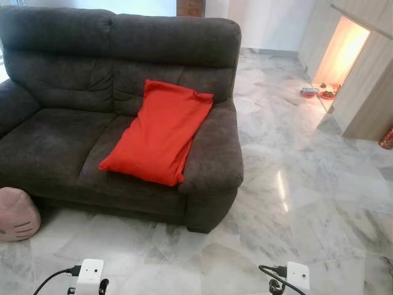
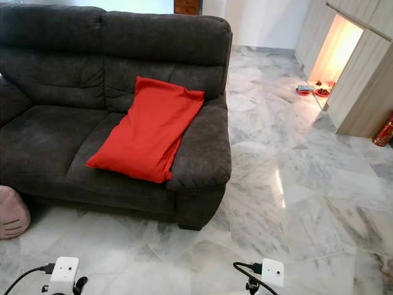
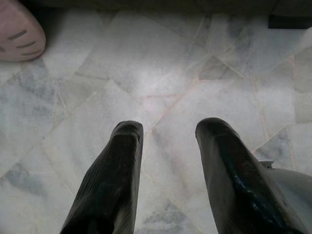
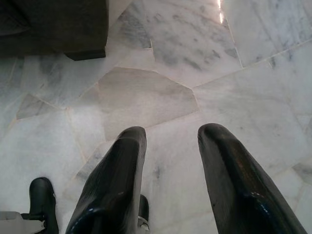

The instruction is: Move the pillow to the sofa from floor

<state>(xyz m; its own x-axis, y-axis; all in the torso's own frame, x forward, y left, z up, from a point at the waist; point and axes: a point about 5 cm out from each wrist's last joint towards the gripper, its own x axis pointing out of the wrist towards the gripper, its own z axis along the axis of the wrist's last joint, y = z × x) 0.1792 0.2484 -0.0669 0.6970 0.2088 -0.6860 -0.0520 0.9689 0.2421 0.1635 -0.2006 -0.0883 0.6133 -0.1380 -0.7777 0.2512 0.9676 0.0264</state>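
Dark sofa, its right seat bearing the red pillow, long axis diagonal, upper end against the backrest. Placement appears complete; keep both arms low and clear. Left gripper and right gripper hang parted, empty, above the marble floor.

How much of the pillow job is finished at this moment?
Done, it seems: the red pillow lies on the sofa, leaning against its right armrest. In hand: nothing; the left claw and right claw are open over the marble floor. Left: nothing, unless the pink cushion on the floor counts.
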